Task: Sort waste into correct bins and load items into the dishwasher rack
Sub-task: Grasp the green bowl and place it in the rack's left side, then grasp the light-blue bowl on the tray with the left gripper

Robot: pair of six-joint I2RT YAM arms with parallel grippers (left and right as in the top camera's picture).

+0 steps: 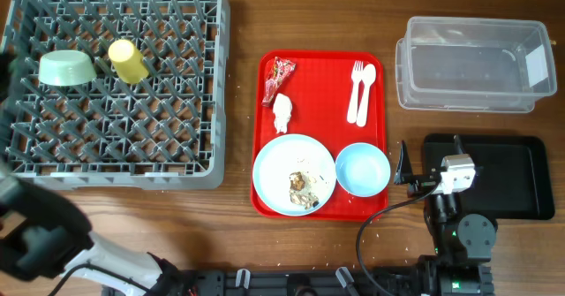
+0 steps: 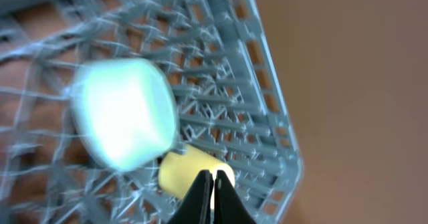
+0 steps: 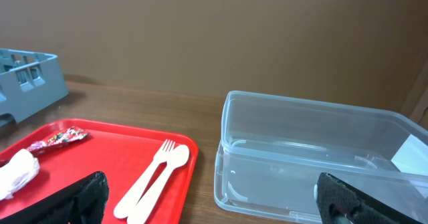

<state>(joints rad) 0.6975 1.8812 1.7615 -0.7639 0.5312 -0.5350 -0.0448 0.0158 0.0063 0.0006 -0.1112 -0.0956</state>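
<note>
Grey rack (image 1: 115, 174) is holding bowl (image 1: 67, 67) and cup (image 1: 128, 60); left gripper (image 2: 214, 196) is hovering closed (empty), right gripper (image 3: 214, 198) gaping wide

This looks like a robot test lab staged as a canteen dish station. A wood-grain counter (image 1: 238, 110) stands before a plain brown wall (image 3: 200, 30) and carries a grey commercial dishwasher rack (image 1: 115, 174) and a red serving tray (image 1: 322, 84). A robot arm (image 1: 463, 234) is mounted at its edge.

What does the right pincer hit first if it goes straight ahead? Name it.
Likely the clear tub; its near wall sits dead ahead of the open right pincer. The fork and spoon lie left of that line. Depth is unclear.
</note>
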